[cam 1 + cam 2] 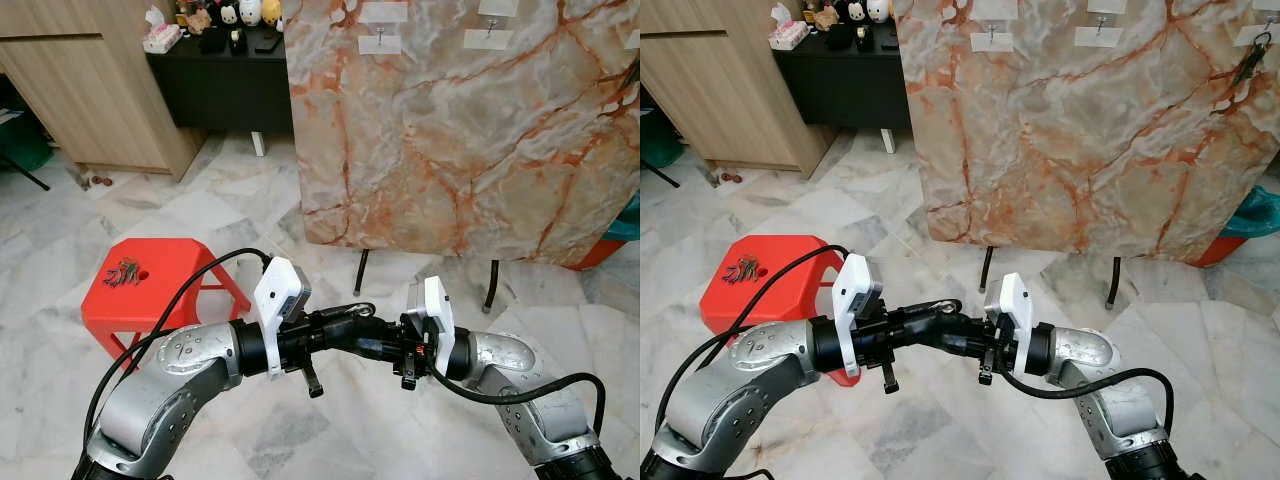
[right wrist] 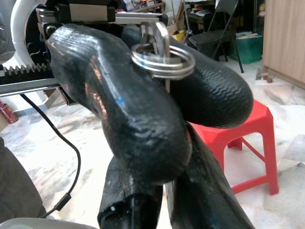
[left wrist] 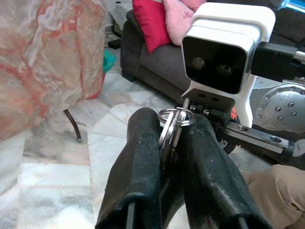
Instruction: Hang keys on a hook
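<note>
Both arms are raised in front of the chest, grippers meeting tip to tip over the marble floor (image 1: pixel 400 440). The left gripper (image 1: pixel 362 322) is pinched on the keys (image 3: pixel 172 125): the left wrist view shows the ring and flat blades squeezed between its two fingers (image 3: pixel 138 162), with the right wrist's camera just beyond. The right wrist view shows the same ring (image 2: pixel 163 59) standing proud of the left fingers, and the right gripper (image 2: pixel 157 186) pressed against them from below; whether its fingers grip anything, cannot tell. The head views add the setting: a marble-patterned board (image 1: pixel 460 120) on thin legs stands ahead, with hooks (image 1: pixel 380 38) on white pads near its top edge. The right eye view catches something dark hanging at the board's far right (image 1: pixel 1250 60). A red stool (image 1: pixel 150 290) sits at left with another bunch of keys (image 1: pixel 124 272) on it.
</note>
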`<state>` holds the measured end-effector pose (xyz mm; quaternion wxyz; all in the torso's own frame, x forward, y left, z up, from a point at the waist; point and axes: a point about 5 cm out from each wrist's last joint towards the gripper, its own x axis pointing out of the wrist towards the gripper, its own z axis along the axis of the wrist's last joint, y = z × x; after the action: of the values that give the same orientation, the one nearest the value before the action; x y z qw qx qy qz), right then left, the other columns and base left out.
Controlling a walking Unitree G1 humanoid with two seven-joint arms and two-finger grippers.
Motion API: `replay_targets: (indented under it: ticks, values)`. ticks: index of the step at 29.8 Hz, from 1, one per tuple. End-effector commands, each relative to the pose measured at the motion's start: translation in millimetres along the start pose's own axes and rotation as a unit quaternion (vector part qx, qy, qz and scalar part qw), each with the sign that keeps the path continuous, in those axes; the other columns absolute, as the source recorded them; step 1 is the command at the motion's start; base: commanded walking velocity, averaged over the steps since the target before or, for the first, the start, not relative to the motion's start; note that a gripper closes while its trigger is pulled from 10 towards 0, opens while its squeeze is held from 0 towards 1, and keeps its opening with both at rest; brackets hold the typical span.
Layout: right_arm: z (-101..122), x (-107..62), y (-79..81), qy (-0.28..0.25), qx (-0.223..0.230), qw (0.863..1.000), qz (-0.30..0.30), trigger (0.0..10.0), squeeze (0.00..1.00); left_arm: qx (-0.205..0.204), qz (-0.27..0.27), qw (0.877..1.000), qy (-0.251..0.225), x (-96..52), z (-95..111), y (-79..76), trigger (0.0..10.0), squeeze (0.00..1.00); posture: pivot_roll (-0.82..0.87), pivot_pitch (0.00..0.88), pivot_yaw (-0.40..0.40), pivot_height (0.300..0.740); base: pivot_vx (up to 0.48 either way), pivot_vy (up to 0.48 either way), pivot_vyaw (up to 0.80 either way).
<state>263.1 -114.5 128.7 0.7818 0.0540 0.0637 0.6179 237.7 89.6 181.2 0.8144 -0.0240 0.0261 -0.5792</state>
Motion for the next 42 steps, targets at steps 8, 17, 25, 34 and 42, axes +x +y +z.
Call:
replay_targets:
  ticks: [8, 17, 25, 34, 42]
  values:
    - [3.5, 1.0, -2.0, -0.004, -0.007, 1.0, -0.014, 0.0, 0.0, 0.008, -0.025, 1.0, 0.004, 4.0, 0.0, -8.6, 10.0, 0.0, 0.13, 0.151, 0.044, 0.74, 0.0, 0.0, 0.0]
    - [3.1, 1.1, -1.5, -0.003, -0.006, 1.0, -0.014, 0.0, 0.0, 0.013, -0.008, 1.0, -0.018, 3.9, 6.2, -4.3, 10.0, 0.0, 0.13, 0.155, 0.044, 0.74, 0.0, 0.0, 0.0]
    - [0.8, 0.7, -1.2, 0.001, -0.005, 1.0, -0.016, 0.0, 0.0, 0.005, -0.029, 1.0, -0.009, 0.9, 6.5, -7.9, 10.0, 0.0, 0.13, 0.16, 0.046, 0.74, 0.0, 0.0, 0.0]
    - [1.1, 0.7, -0.3, 0.001, -0.005, 1.0, -0.016, 0.0, 0.0, 0.014, -0.052, 0.997, 0.054, -2.3, -12.0, -16.3, 10.0, 0.0, 0.13, 0.17, 0.046, 0.74, 0.0, 0.0, 0.0]
    - [1.8, 0.6, -0.7, 0.001, -0.006, 1.0, -0.016, 0.0, 0.0, 0.011, -0.045, 0.998, 0.048, -0.1, -10.7, -15.5, 10.0, 1.0, 0.13, 0.175, 0.044, 0.74, 0.0, 0.0, 0.0]
